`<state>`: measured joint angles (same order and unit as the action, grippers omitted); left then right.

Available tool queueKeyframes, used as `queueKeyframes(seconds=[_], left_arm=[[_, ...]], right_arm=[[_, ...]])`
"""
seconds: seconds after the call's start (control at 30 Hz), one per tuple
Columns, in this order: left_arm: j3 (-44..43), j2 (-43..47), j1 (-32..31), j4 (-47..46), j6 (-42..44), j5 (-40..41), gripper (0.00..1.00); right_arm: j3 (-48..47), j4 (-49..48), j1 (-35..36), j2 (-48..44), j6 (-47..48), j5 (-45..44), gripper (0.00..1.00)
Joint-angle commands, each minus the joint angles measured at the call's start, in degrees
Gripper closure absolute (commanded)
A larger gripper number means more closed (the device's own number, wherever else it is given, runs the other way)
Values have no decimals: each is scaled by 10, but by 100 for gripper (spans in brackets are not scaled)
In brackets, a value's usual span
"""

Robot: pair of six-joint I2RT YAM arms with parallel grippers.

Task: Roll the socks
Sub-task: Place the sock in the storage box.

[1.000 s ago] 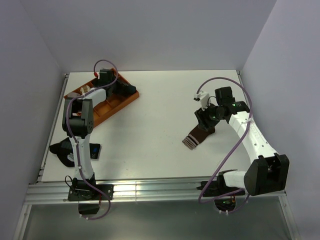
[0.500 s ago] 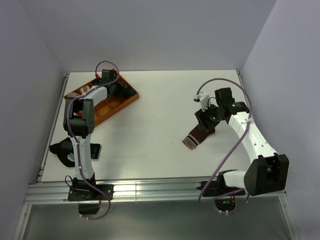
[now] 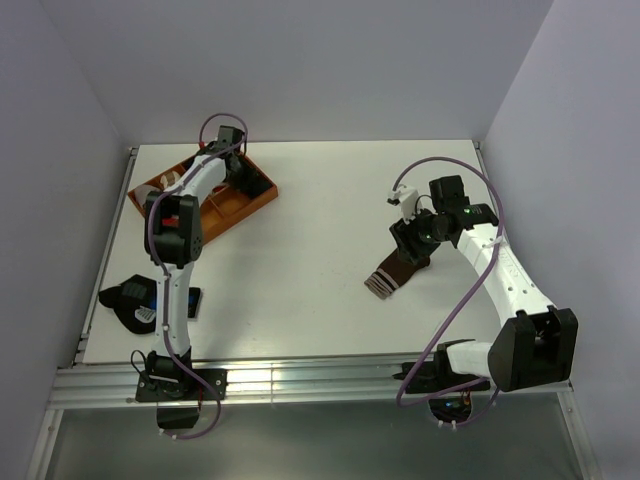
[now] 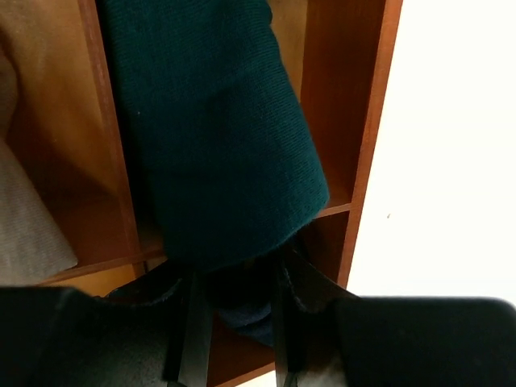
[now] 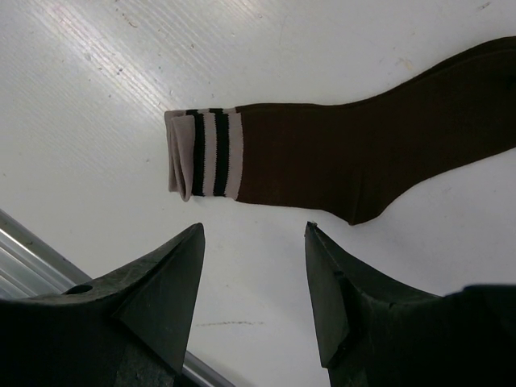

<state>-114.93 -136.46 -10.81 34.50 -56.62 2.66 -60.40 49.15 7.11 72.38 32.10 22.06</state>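
Note:
The brown sock (image 3: 395, 272) lies flat on the table, its pale-striped cuff (image 5: 201, 153) toward the near edge. My right gripper (image 3: 408, 243) hovers open just above it; in the right wrist view the open fingers (image 5: 253, 226) frame bare table beside the sock (image 5: 355, 157). The dark navy sock (image 3: 128, 298) lies bunched at the near left, by the left arm's base. My left gripper (image 3: 236, 172) reaches into the orange divided tray (image 3: 215, 215). Its jaws (image 4: 236, 278) stand close on the shadowed end of a teal bundle (image 4: 210, 137).
The tray (image 4: 367, 121) sits at the far left with wooden dividers, and a pale grey bundle (image 4: 24, 218) fills the neighbouring compartment. A small blue item (image 3: 190, 301) lies by the navy sock. The metal rail (image 3: 300, 380) runs along the near edge.
My left wrist has turned in place at the far right end of the tray. The right arm and the brown sock have not moved.

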Motion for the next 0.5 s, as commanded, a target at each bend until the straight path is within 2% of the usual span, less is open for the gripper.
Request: queueKeyframes(seconds=[0.0,0.2,0.33,0.47], left_arm=[[-4,-29,-7,91,13,61,93],[19,-7,-13,55,14,63,74],[38,22,-13,35,12,77,68],[21,35,-14,45,20,84,61]], right_arm=[[-3,7,-4,3,9,-1,40],[-2,8,-3,9,9,-4,40],[-2,7,-4,10,9,-4,40],[-5,10,-5,12,8,-3,40]])
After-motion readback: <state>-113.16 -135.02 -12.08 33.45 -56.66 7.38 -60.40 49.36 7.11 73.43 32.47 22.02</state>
